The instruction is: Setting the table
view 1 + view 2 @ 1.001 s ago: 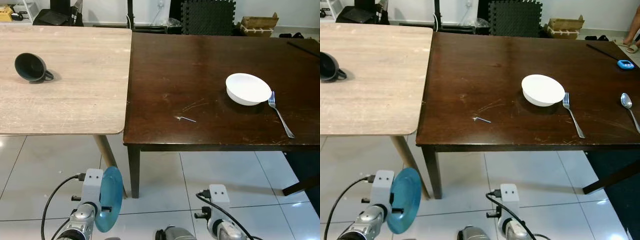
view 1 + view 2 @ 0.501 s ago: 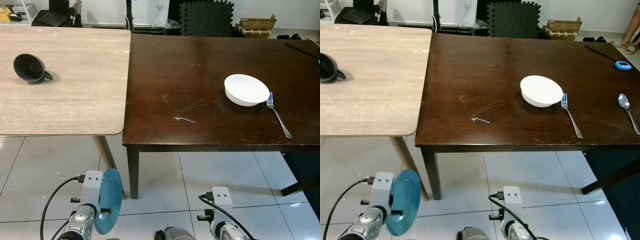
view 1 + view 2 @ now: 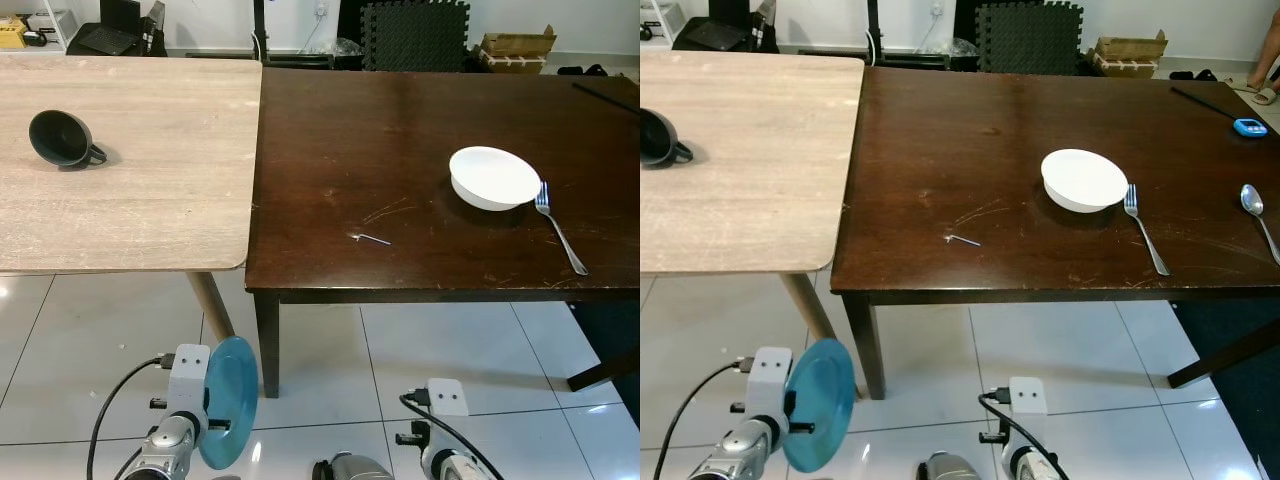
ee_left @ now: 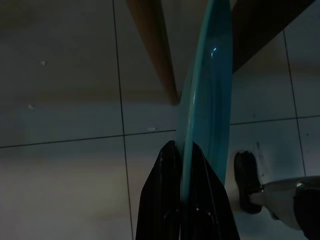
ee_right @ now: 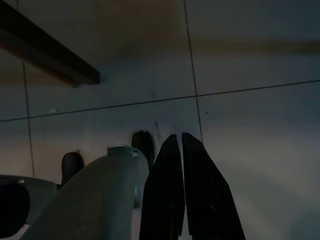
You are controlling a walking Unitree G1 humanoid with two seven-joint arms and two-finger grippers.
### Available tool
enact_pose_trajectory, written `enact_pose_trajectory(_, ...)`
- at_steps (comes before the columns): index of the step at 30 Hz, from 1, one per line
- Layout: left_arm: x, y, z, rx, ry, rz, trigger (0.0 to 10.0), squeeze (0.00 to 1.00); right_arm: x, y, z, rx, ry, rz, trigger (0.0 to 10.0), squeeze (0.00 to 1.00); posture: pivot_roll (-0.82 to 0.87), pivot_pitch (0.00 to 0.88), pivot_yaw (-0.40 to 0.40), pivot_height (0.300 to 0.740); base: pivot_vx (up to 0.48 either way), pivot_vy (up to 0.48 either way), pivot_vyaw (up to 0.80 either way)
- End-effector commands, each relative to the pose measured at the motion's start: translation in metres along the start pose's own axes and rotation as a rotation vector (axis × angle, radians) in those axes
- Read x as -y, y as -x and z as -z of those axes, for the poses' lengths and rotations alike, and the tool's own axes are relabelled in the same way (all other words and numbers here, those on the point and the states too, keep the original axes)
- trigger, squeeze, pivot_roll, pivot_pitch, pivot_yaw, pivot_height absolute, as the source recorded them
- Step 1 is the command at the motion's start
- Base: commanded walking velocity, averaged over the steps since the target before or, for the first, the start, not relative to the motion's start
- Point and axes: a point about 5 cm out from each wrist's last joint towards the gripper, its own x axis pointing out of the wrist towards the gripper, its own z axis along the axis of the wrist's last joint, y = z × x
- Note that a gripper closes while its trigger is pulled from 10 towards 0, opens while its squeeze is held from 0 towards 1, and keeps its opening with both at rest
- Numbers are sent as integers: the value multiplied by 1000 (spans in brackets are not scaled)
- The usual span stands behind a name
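Pinching the teal plate edge-on between its jaws, the left gripper needed levelling before the dark table; the right gripper hung pressed together.

No legible text, label, brand, number or sign appears on any surface in these views.
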Motion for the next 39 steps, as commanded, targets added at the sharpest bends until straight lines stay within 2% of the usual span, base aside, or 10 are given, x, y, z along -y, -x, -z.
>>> enact_pose_trajectory(1,-4,2,3,11,14,-9,10000,0,4,2,2,4,-13,5,10000,0,48,36,5,740,0,0,0)
enact_pose_trajectory(11,6,5,2,78,43,148,10000,0,5,3,-1,41,-37,-51,10000,0,46,40,0,740,0,0,0)
enact_pose_trajectory(13,-1,5,9,14,1,98,10000,0,4,2,-3,47,-49,-89,10000,0,46,40,0,740,0,0,0)
enact_pose_trajectory(15,-16,7,20,-94,-65,-36,10000,0,2,2,-1,14,38,-91,10000,0,45,41,-1,740,0,0,0)
enact_pose_trajectory(17,-22,7,22,-120,-71,-83,10000,0,2,1,-1,11,79,-78,10000,0,45,41,-1,740,0,0,0)
enact_pose_trajectory(19,-21,6,18,-88,-5,-93,10000,0,-1,-1,-11,64,58,-49,10000,0,45,41,-1,740,0,0,0)
enact_pose_trajectory(24,-15,4,8,-13,39,-63,10000,0,-14,-4,-20,116,55,-104,10000,0,48,40,1,740,0,0,0)
enact_pose_trajectory(28,-11,2,-10,123,207,-30,10000,0,-29,-4,-30,200,-78,-254,10000,0,52,41,2,740,0,0,0)
enact_pose_trajectory(32,-12,1,-16,154,265,-23,10000,0,-33,-4,-33,223,-130,-290,10000,0,53,42,1,740,0,0,0)
enact_pose_trajectory(39,-19,1,-21,188,357,-53,10000,0,-17,-5,-29,175,-51,-127,10000,0,56,42,0,740,0,0,0)
